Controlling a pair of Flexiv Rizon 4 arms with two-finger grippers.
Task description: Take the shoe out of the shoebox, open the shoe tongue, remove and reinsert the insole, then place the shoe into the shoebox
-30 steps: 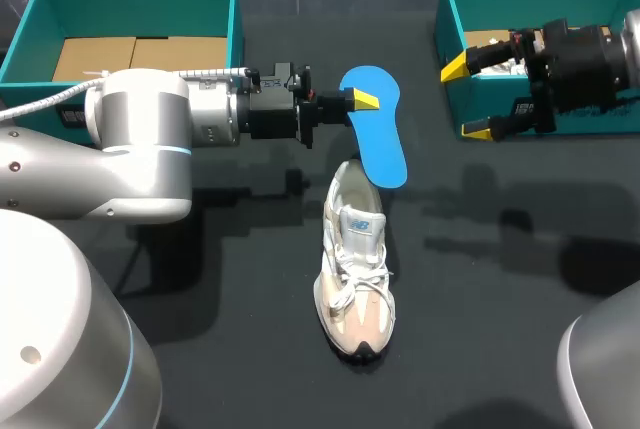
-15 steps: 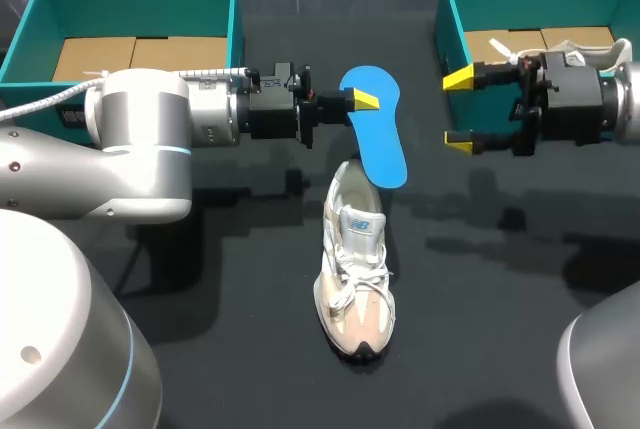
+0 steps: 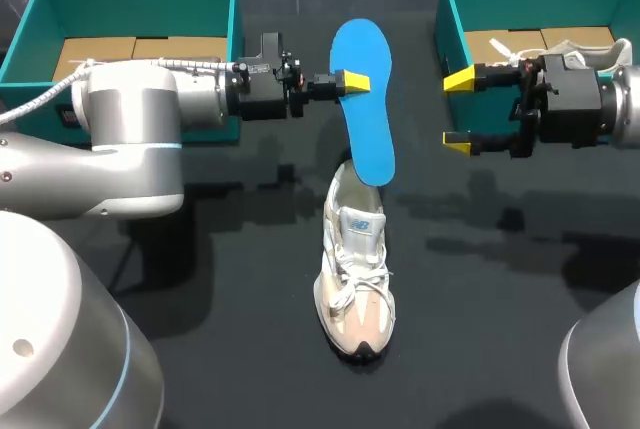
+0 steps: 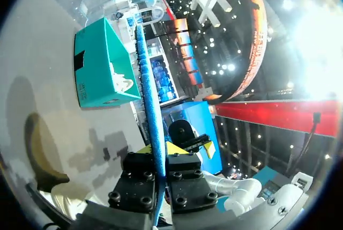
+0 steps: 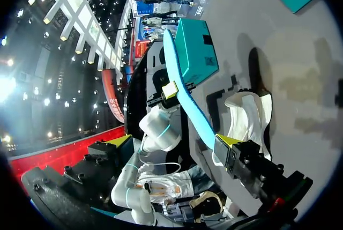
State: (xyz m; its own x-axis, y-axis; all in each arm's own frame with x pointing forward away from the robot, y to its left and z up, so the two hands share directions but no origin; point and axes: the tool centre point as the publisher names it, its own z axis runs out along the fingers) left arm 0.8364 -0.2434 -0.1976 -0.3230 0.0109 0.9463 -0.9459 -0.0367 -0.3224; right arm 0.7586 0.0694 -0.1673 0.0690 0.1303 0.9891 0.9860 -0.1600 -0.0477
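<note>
Clearly, insole (image 3: 365, 139) pinched in left gripper (image 3: 352, 82) above shoe (image 3: 355, 269); right gripper (image 3: 458, 109) spread, apart.

Overhead light; soft shadows on table (image 3: 500, 279); glare in wrist views.

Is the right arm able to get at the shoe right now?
Probably yes: the right pincer is open and empty, with bare table between it and the shoe; the held insole overhangs only its heel.
</note>
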